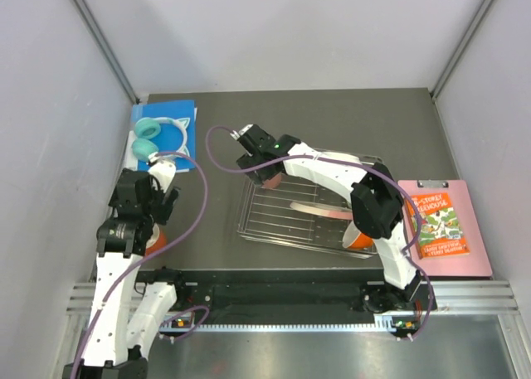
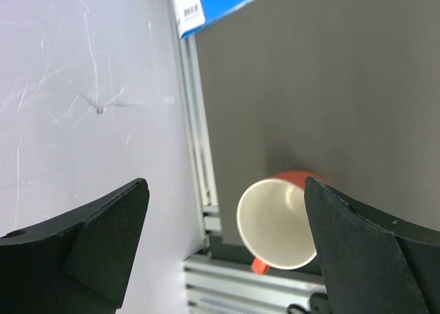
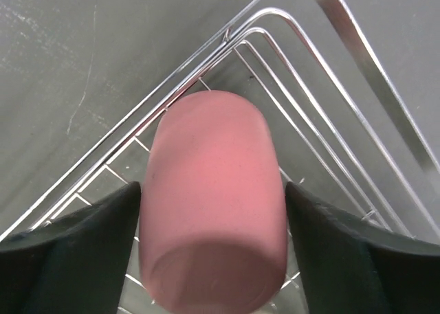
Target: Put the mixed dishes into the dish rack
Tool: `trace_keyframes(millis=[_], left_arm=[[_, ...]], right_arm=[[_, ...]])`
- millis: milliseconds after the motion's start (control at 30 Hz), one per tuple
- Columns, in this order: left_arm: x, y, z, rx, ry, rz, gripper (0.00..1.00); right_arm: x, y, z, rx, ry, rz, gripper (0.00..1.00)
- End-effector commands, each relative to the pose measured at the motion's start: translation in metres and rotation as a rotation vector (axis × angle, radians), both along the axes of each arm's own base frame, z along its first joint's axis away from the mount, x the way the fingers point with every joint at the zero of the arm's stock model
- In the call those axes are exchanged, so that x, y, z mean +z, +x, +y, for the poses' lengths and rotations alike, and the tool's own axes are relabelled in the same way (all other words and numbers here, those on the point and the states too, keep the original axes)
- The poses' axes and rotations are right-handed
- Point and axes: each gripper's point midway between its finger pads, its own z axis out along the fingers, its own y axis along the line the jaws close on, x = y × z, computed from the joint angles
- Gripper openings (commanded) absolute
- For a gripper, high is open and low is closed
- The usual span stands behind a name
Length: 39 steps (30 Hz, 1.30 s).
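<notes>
My right gripper is opening around the pink cup, which is on its side over the far left corner of the silver wire dish rack. In the right wrist view the cup fills the gap between the fingers above the rack's corner wires. A pink-and-cream plate and an orange bowl sit in the rack. My left gripper is open above the orange mug, which lies near the table's front left edge close to the right finger. The mint-green bowl and white plate are out of view.
A teal ring-shaped object rests on a flat blue board at the back left. A pink clipboard with a colourful book lies right of the rack. A grey wall stands close on the left.
</notes>
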Motion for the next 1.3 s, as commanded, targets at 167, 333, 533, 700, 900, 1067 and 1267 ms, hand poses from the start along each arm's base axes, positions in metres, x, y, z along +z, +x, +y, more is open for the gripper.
trace_keyframes(millis=[167, 333, 533, 700, 900, 1067, 1267], left_arm=[[-0.002, -0.006, 0.019, -0.012, 0.163, 0.021, 0.99], [0.006, -0.006, 0.019, -0.022, 0.172, 0.011, 0.99], [0.008, -0.016, 0.026, -0.007, 0.213, 0.033, 0.99], [-0.007, -0.022, 0.034, 0.020, 0.252, 0.054, 0.99], [-0.043, -0.011, 0.033, 0.042, 0.216, 0.149, 0.99], [-0.061, -0.003, 0.048, 0.066, 0.184, 0.211, 0.99], [-0.066, 0.003, 0.086, 0.123, 0.061, 0.248, 0.98]], right_arm=[[0.027, 0.013, 0.004, 0.003, 0.029, -0.094, 1.00], [0.054, 0.015, -0.001, -0.016, 0.057, -0.147, 1.00], [0.128, 0.005, -0.017, -0.056, 0.131, -0.270, 1.00], [0.182, -0.013, -0.025, -0.052, 0.243, -0.357, 1.00], [0.183, -0.020, -0.028, -0.035, 0.246, -0.342, 1.00], [0.196, -0.038, -0.031, -0.025, 0.330, -0.368, 1.00], [0.204, -0.055, -0.036, -0.025, 0.374, -0.381, 1.00]])
